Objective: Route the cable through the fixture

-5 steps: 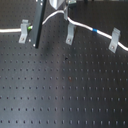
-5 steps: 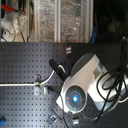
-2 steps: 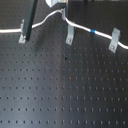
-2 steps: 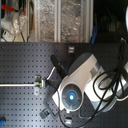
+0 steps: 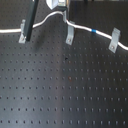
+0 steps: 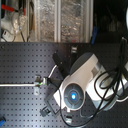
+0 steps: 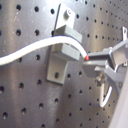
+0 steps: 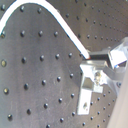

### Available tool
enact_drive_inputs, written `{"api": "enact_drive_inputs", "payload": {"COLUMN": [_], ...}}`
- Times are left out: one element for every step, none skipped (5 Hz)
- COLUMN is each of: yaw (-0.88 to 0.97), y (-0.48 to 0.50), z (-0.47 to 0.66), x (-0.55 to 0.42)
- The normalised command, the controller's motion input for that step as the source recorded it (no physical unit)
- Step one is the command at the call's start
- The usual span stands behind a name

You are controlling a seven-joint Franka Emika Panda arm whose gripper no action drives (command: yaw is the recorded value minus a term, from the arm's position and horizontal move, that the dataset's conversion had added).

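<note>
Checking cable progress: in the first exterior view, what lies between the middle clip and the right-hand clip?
Only the cable spans that gap, its blue band roughly midway between the middle clip and the right clip; below it is bare pegboard.

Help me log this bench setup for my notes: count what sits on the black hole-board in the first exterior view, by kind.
Metal clips: 3, left, middle, right
White cable: 1, with a blue band
Gripper: 1, at the cable's hump by the top edge
Dark slanted bar: 1
Total: 6
</note>
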Motion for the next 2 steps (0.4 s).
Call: {"api": "enact_drive_inputs", "payload": {"yaw": [-0.31, -0.28], "y": [-0.193, -0.114], "z": [0.11, 0.05], "x": [-0.201, -0.118]}}
